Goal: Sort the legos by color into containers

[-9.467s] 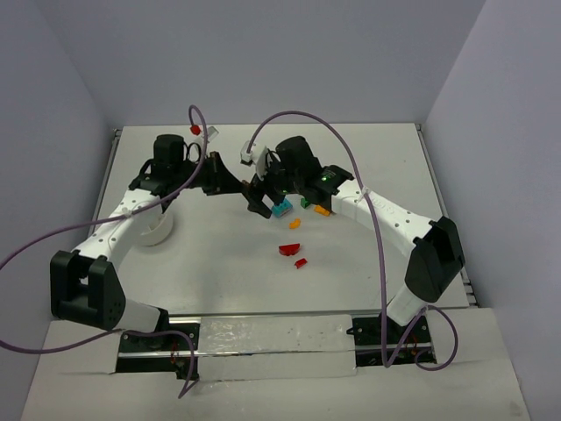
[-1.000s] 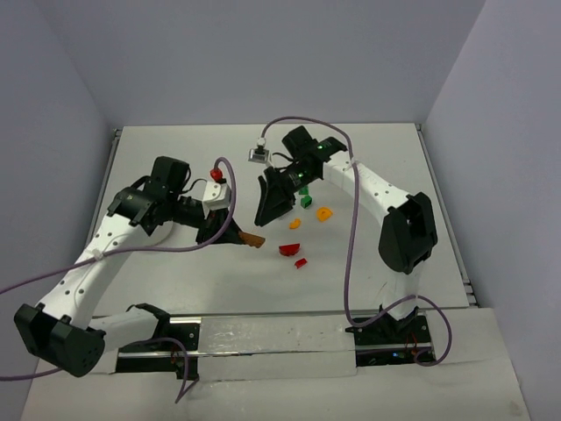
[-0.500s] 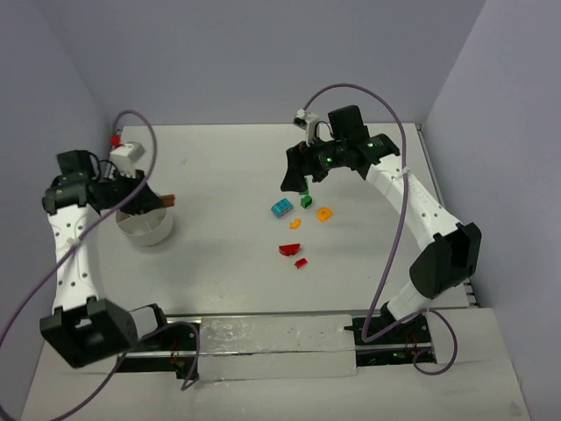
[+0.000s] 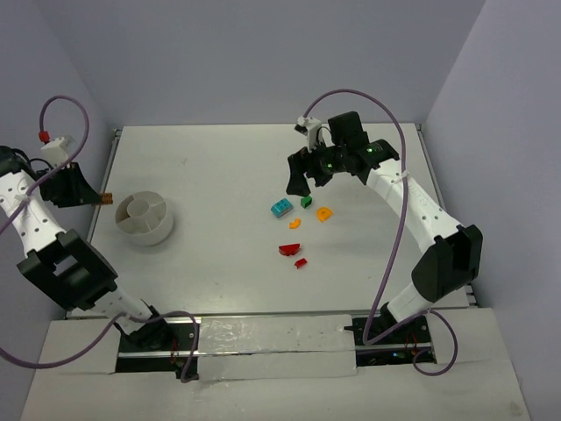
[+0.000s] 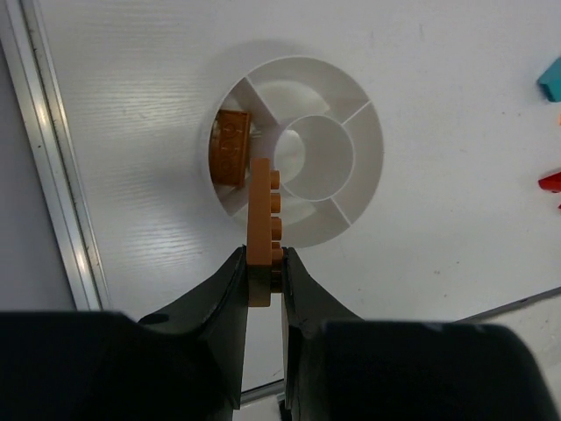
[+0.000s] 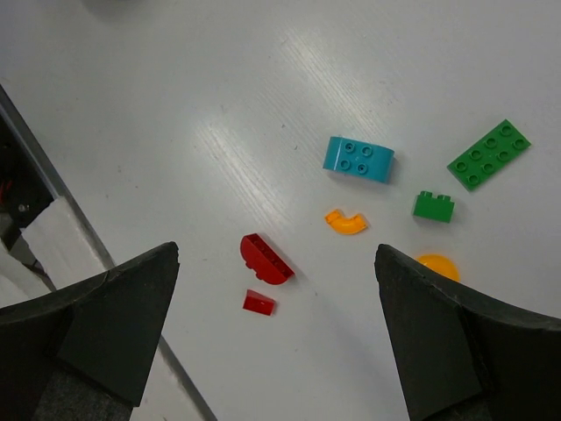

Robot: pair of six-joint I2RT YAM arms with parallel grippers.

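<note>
**Bowl** (image 5: 298, 63): white, round, with a central ring and outer compartments split by dividers. 3 dividers show; a 4th cannot be told behind the held plate. 1 orange-brown brick (image 5: 230, 158) lies in the compartment left of the left gripper's fingertip line. The ring and the other visible compartments show bare white floor.

**Left gripper** (image 5: 263, 267): clamped on 1 orange-brown studded plate (image 5: 260, 210), held on edge, studs to the gripper's right, free end pointing forward. In the wrist view the plate overlaps the bowl's near rim. The top view shows its tip short of the bowl, beside it and apart.

**Edges and room:** the rail (image 5: 53, 175) of the table's left edge runs just left of the fingers and close to the bowl. To the gripper's right, open white table (image 4: 219, 175) runs from the bowl to the loose legos, well apart.

**Right gripper** (image 4: 302, 181): jaws spread wide, nothing between them, hanging above 7 loose legos.
- Ahead of it:
  - cyan brick (image 6: 358, 159), 4 studs
  - green plate (image 6: 489, 154)
  - small green brick (image 6: 434, 206)
  - orange curved piece (image 6: 345, 221)
- Near its right finger: orange half-disc (image 6: 436, 263).
- Toward its left finger: red arched brick (image 6: 266, 260) and small red wedge (image 6: 259, 303).

All 7 lie flat and apart from each other.
</note>
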